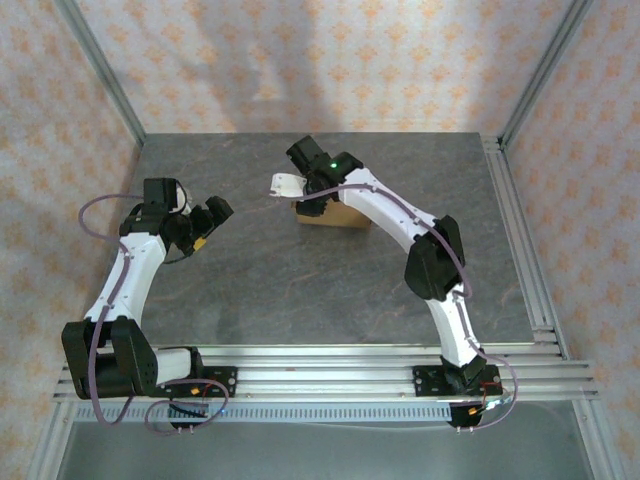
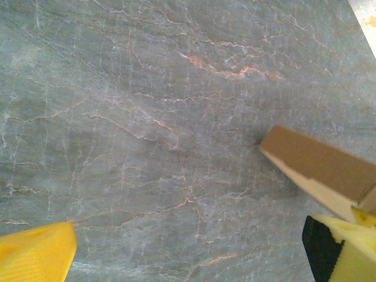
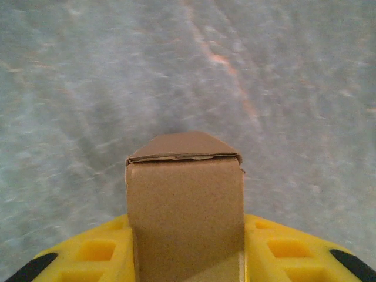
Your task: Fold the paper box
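From above, my left arm is folded at the elbow, and my left hand (image 1: 212, 218) points right over the grey, veined, stone-look tabletop (image 1: 260, 290). My right arm stretches forward and leftward, with my right hand (image 1: 305, 197) down at the small brown cardboard paper box (image 1: 340, 216), which is towards the back centre of the tabletop.

In my left wrist view, my left hand (image 2: 191, 258) is spread wide, with ribbed yellow fingers (image 2: 35, 255) at both lower corners. The box (image 2: 314, 158) lies to the right, showing a pale side.

In my right wrist view, my right hand (image 3: 185, 247) clasps the matte box (image 3: 185, 200) between moulded yellow fingers (image 3: 94, 252). A folded flap closes the box's far end.
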Tool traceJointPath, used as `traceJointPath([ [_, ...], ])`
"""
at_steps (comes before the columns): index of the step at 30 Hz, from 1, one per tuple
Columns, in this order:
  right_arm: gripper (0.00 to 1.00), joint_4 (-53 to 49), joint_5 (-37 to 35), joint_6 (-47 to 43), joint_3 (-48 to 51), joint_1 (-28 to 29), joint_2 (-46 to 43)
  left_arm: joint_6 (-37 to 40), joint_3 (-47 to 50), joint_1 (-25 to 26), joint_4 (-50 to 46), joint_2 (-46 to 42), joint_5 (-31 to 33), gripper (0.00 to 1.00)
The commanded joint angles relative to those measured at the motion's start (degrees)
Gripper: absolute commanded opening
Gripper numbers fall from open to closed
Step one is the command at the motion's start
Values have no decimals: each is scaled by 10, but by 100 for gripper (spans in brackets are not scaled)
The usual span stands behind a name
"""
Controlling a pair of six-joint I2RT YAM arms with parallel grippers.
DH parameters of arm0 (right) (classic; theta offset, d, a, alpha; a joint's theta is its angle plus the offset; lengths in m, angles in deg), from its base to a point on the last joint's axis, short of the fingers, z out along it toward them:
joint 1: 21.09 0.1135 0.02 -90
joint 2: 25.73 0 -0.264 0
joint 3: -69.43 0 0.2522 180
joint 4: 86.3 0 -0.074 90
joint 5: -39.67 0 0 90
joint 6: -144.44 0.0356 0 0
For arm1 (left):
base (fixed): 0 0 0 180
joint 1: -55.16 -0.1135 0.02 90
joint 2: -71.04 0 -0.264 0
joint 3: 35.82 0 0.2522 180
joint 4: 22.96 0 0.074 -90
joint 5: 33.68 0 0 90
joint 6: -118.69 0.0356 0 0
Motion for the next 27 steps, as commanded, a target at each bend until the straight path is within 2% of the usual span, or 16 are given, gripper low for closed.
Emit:
traceJointPath([
  [1, 39, 217, -123, -26, 88, 17, -48, 5, 5, -6, 13, -1, -4, 100],
  [3, 40, 339, -141, -65, 165, 26, -63, 4, 6, -5, 13, -2, -3, 100],
  [5, 41, 416, -158, -92, 214, 36, -62, 5, 4, -6, 11, -1, -2, 100],
  [12, 44, 474, -160, -81, 292, 44, -47, 4, 4, -5, 8, -2, 3, 100],
  [13, 47, 469, -149, -69, 299, 44, -53, 5, 4, -6, 7, -2, 3, 100],
  [14, 55, 463, -136, -55, 304, 45, -60, 5, 3, -5, 6, -1, 3, 100],
  [16, 81, 450, -117, -31, 307, 45, -74, 5, 3, -5, 7, 0, 4, 100],
  [17, 89, 440, -105, -18, 307, 44, -83, 5, 2, -6, 8, 0, 4, 100],
  [19, 99, 427, -75, 12, 311, 41, -104, 4, 3, -5, 15, 3, 4, 100],
  [24, 100, 397, 62, 120, 338, 13, -169, -3, 16, 4, 79, -6, 26, 100],
  [27, 100, 441, 111, 199, 390, -17, -215, 11, 30, 34, 140, -17, 108, 100],
])
